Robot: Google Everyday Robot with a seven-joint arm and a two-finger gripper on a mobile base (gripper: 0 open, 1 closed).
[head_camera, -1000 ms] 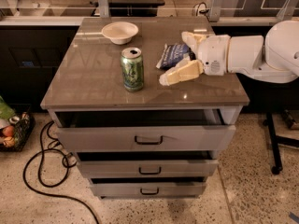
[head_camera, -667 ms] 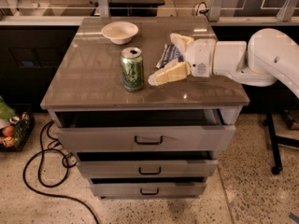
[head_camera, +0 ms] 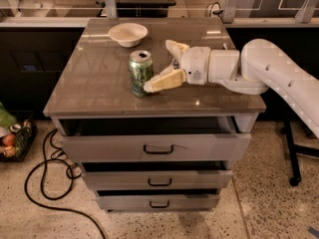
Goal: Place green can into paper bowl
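Note:
The green can (head_camera: 140, 72) stands upright near the middle of the grey cabinet top (head_camera: 94, 83), silver top up. The off-white paper bowl (head_camera: 128, 34) sits empty behind it, toward the back edge. My gripper (head_camera: 158, 66) reaches in from the right at can height and is open. Its near finger (head_camera: 164, 80) has its tip right by the can's lower right side. Its far finger (head_camera: 175, 48) is behind and to the right of the can. The can is not between the fingers.
The cabinet has three drawers, and the top drawer (head_camera: 157, 146) is pulled out slightly. A black cable (head_camera: 45, 183) lies on the floor at the left beside a basket (head_camera: 12, 138) of items. A black stand leg (head_camera: 291, 148) is at the right.
My arm has moved left across the cabinet top, and the gripper has closed in on the can's right side. It now covers the dark blue snack bag. The can and bowl have not moved.

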